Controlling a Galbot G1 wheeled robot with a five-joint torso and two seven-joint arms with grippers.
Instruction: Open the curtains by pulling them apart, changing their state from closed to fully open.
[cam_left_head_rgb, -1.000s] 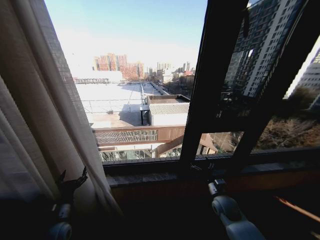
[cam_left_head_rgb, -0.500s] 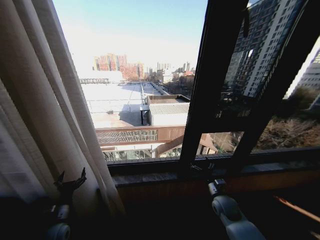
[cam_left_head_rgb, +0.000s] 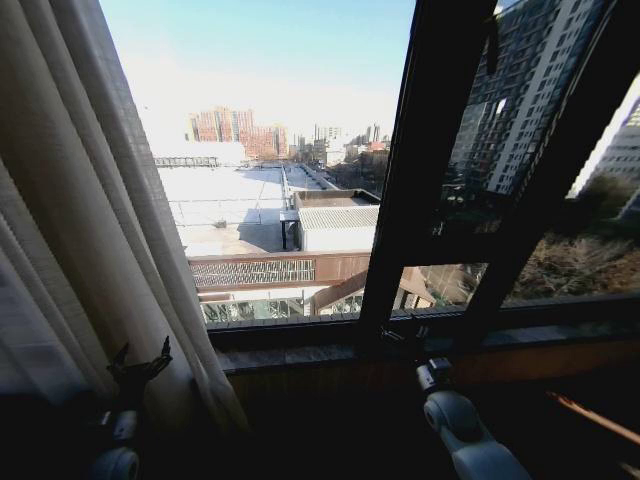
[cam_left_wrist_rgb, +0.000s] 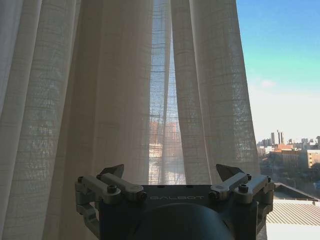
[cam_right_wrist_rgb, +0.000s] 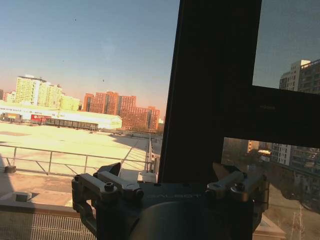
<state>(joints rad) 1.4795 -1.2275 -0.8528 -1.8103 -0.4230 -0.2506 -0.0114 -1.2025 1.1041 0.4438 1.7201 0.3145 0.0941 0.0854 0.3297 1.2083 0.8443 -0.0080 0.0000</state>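
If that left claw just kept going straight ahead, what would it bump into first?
Most likely the curtains: the open left claw points straight at their pleats, with nothing between, though how far off they hang is unclear.

You see one curtain panel (cam_left_head_rgb: 70, 230), gathered at left, several pleats, exact count unclear. You have two grippers: left gripper (cam_left_head_rgb: 140, 362) low by curtain, two fingers spread; right gripper (cam_left_head_rgb: 402, 335) low at sill, two fingers spread in wrist view. You get one window sill (cam_left_head_rgb: 300, 355) and at least three dark frame bars (cam_left_head_rgb: 420, 170), one near upright, one slanting, one crossbar between them.
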